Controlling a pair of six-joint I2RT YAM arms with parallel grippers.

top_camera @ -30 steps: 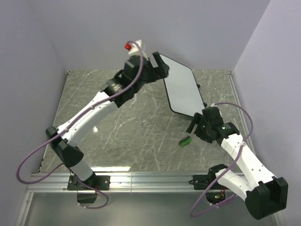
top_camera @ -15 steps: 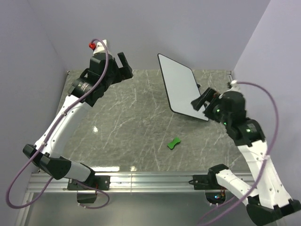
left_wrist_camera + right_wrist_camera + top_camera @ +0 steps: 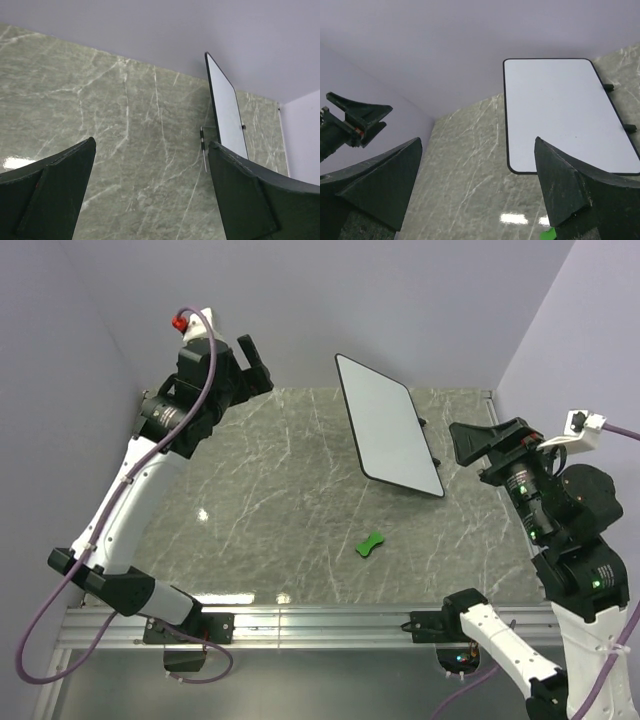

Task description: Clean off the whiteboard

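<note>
Whiteboard [image 3: 388,425] stands propped on edge, tilted, at the far side of the table [image 3: 250,500], right of centre. The face reads clean in the right wrist view (one tiny speck, too small to identify).

Green eraser [image 3: 371,544] lies loose on the marble, near the board's lower corner but apart from it.

Left gripper [image 3: 252,362] is raised at the far left with its jaws spread wide and nothing between them. Right gripper [image 3: 478,445] is raised at the right, also spread wide and empty.

Risks, as judged:
- The eraser is low and flat, so a shallow approach could scrape fingertips on the marble or nudge it away.
- The board rests only on its edge and small feet, so wiping pressure without support could slide or topple it.
</note>
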